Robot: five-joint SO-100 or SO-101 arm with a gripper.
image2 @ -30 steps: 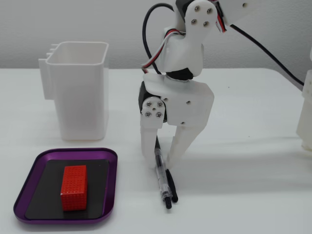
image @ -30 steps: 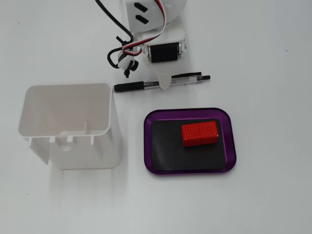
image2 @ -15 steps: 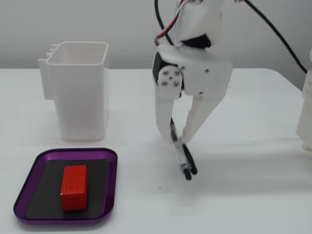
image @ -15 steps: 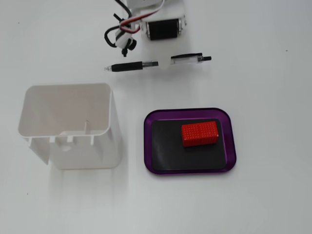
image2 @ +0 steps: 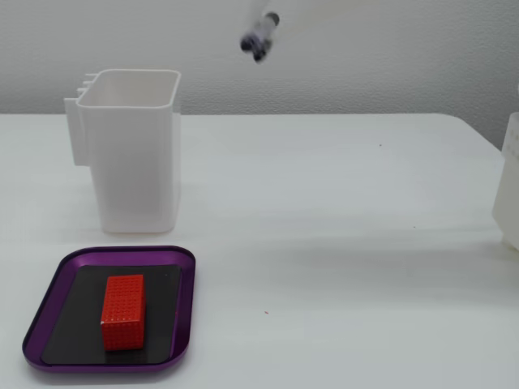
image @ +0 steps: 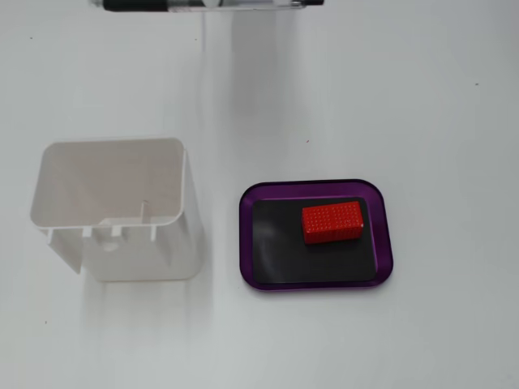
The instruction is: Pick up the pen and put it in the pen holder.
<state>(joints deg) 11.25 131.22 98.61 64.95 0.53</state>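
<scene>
Midway: pen (image2: 260, 36) aloft, blurred, above bench's (image2: 340, 243) far edge; pen holder (image2: 134, 150) empty; jaws unseen, state unknowable.

White table (image: 422, 97) carries 2 things — a white pen holder (image: 122, 211) and, beside it, a purple tray (image: 386, 235).

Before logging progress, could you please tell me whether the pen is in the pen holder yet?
Not yet. The pen appears blurred in mid-air away from the white pen holder, whose inside looks empty from above.
</scene>
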